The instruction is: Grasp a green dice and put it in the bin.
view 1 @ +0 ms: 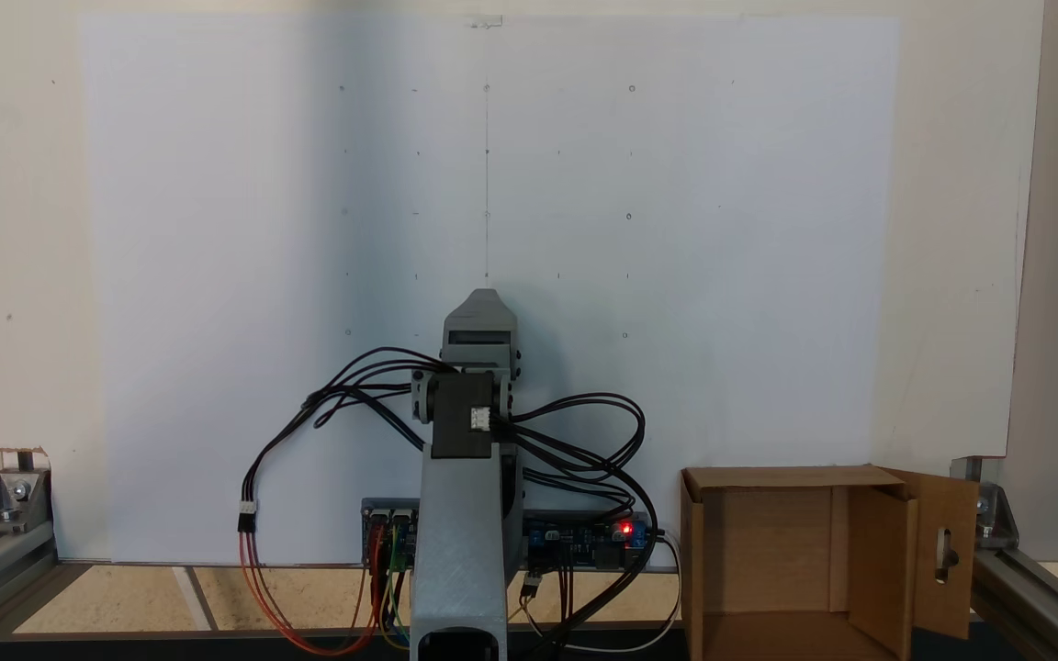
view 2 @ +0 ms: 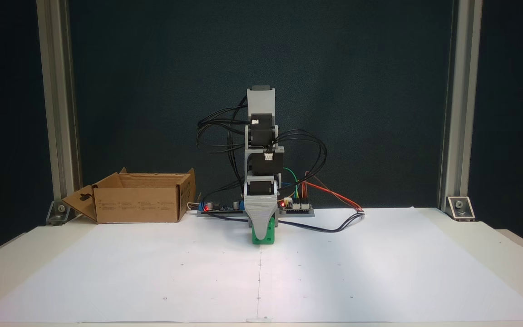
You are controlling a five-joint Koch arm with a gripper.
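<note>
The green dice (view 2: pixel 265 237) rests on the white paper just in front of the arm's base, a bright green cube. My gripper (view 2: pixel 261 227) points straight down at it, and a grey finger (view 2: pixel 260 213) covers the dice's upper front. The two jaws stand one behind the other, so their gap is hidden. Seen from behind the arm in a fixed view, the gripper (view 1: pixel 483 312) hides the dice. The bin (view 2: pixel 136 204), a brown cardboard box with its keyhole flap (view 1: pixel 947 551) folded out, stands beside the base with its top open.
A white paper sheet (view 2: pixel 357 268) with small dot marks covers the table. Electronics boards (view 1: pixel 584 537) with a red light and looping cables (view 2: pixel 325 227) sit at the base. Aluminium posts (view 2: pixel 55 113) stand at the table corners.
</note>
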